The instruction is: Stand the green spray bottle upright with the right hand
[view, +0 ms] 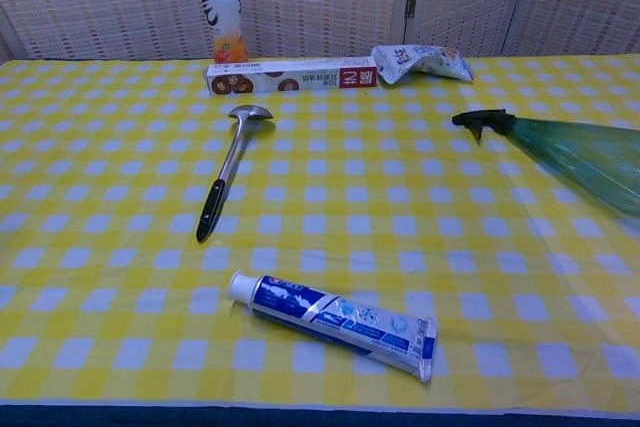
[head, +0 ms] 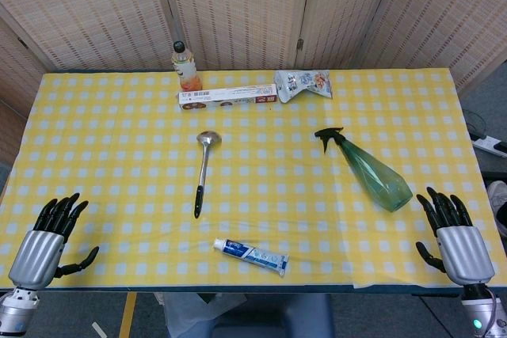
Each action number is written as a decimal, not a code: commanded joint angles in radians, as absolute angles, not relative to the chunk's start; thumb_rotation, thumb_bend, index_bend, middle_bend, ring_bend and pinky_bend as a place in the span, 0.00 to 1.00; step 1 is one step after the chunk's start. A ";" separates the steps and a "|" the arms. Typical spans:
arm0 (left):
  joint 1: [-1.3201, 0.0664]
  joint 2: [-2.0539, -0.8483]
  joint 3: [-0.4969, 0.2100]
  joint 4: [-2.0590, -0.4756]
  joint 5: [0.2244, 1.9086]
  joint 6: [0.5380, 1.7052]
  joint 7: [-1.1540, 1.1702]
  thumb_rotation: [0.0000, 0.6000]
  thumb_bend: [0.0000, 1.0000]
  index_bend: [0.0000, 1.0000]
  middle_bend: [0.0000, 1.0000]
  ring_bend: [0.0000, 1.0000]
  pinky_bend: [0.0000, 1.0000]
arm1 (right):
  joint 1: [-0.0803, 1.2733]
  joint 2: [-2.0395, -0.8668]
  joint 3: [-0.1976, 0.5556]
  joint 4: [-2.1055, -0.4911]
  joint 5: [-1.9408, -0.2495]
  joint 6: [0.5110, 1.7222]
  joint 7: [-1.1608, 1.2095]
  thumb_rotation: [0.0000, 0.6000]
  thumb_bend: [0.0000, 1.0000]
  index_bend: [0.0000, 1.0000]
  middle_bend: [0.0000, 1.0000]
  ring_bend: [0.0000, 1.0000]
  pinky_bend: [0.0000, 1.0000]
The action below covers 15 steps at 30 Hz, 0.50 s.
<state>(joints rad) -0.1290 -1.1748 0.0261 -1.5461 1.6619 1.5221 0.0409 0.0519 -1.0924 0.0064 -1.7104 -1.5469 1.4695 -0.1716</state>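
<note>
Fingers of right hand (head: 455, 235) spread, empty, just beside green spray bottle (head: 368, 169); advise gripping mid-body, pivoting base down onto desk (head: 119, 156).

The green spray bottle (head: 367, 167) lies on its side toward the tabletop's (head: 111, 132) right edge, black nozzle pointing to the left. The right hand (head: 454, 237) rests empty, fingers spread, at the near right corner, apart from it.

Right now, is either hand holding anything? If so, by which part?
Nothing is held. The left hand and right hand both rest open at the table's near edge. The green spray bottle lies on its side, untouched, just ahead of the right hand.
</note>
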 commanded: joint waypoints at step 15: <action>-0.120 -1.164 0.011 -1.531 1.680 1.577 -0.020 0.40 0.38 0.00 0.00 0.05 0.02 | 0.185 -0.950 -0.067 -1.845 -1.599 1.188 -0.128 1.00 0.34 0.00 0.00 0.00 0.00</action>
